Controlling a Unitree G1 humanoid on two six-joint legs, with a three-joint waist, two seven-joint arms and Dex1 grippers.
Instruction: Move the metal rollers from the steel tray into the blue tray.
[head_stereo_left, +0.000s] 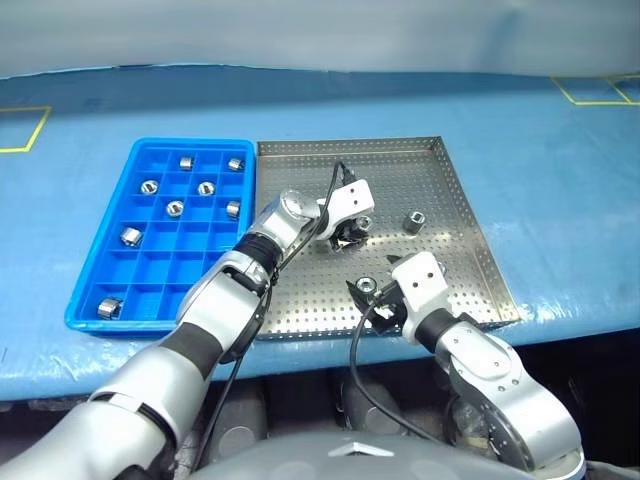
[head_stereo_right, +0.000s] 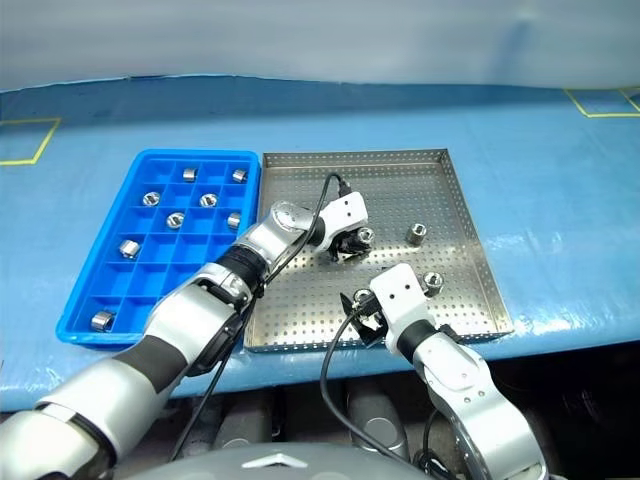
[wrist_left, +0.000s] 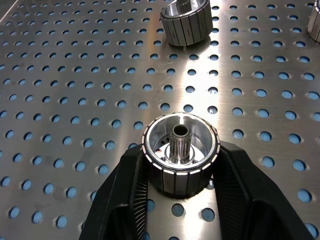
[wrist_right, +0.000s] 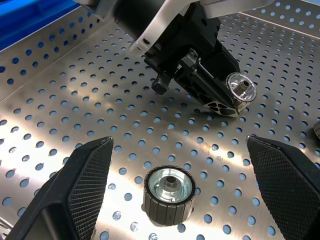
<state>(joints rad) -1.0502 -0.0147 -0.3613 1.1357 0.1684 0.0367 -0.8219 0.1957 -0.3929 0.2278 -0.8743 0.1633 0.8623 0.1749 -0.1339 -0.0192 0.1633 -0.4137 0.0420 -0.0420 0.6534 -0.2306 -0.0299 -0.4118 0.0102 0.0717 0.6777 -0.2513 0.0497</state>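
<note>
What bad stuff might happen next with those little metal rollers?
The left gripper pinches one roller only by its round sides, so it might slip out when lifted. The open right gripper sits around another roller close by, so the two arms might bump over the steel tray.

Head stereo pair looks down over both trays; wrist views sit close above steel tray (head_stereo_left: 460, 200) floor; all share it.
</note>
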